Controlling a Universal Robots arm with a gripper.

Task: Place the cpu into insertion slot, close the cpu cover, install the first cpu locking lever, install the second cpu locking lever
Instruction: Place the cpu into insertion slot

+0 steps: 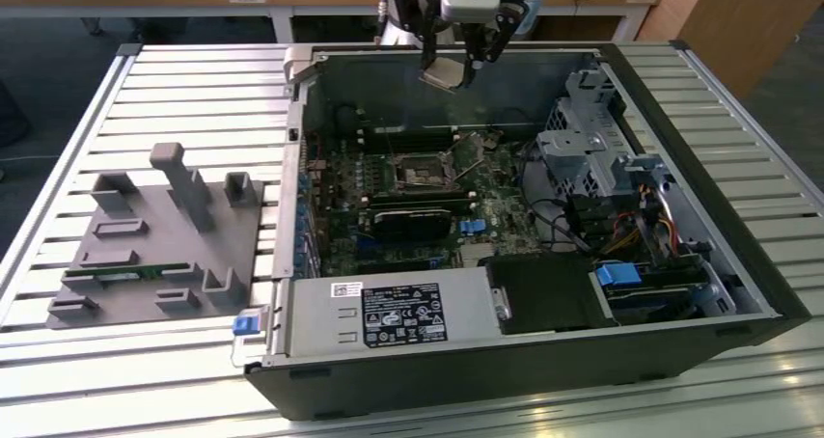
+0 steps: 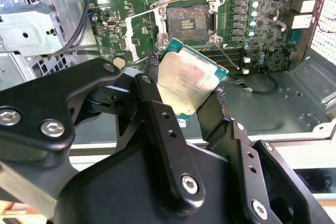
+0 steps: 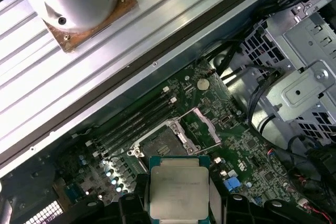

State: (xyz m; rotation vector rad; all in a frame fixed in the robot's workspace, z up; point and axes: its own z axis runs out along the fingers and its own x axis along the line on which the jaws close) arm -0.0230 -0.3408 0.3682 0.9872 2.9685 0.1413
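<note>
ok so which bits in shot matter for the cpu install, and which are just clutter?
Job: cpu, held by the gripper over the open case; insertion slot, empty; cpu cover, open.
Lying about: grey fixture block, power supply, drive cage.

- The computer case (image 1: 759, 293) lies open on the desk (image 1: 193, 81), with a fixture block (image 1: 142, 255) on the exterior view's left of it.
- The insertion slot (image 1: 420, 171) sits mid-motherboard inside the case.
- The cpu cover (image 2: 139, 32) stands just beside the slot, not over it.
- The cpu (image 1: 445, 72), between the jaws, hangs over the case's far part, apart from the slot.
</note>
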